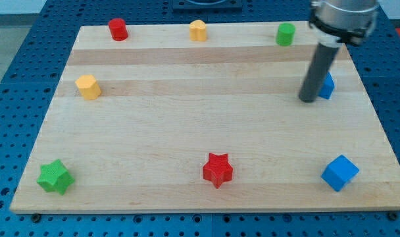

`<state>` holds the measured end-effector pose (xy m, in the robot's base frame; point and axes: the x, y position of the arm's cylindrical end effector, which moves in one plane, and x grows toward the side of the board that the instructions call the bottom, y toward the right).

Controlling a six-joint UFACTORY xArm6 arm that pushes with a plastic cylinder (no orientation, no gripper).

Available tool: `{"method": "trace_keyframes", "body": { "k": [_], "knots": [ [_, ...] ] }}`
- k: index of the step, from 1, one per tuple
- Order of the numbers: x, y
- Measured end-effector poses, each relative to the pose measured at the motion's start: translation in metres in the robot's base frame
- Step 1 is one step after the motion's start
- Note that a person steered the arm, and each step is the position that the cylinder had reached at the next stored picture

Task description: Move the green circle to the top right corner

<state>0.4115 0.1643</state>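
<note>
The green circle (285, 33) stands near the board's top edge, right of the middle. My tip (308, 99) rests on the board below and a little right of it, well apart from it. The rod partly hides a blue block (327, 85) just to the tip's right.
A red cylinder (118, 29) and an orange block (198, 30) stand along the top edge. A yellow block (88, 86) is at the left. A green star (55, 177), a red star (218, 169) and a blue cube (339, 173) lie near the bottom of the wooden board (187, 125).
</note>
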Motion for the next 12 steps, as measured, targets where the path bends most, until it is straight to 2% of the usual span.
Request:
{"method": "trace_keyframes", "body": {
  "k": [1,2,3,5,6,8,10,12],
  "knots": [
    [-0.073,-0.027],
    [-0.133,-0.027],
    [-0.135,-0.035],
    [-0.173,-0.016],
    [-0.172,0.015],
    [-0.139,0.022],
    [-0.153,0.057],
    [-0.16,0.057]
  ]
}}
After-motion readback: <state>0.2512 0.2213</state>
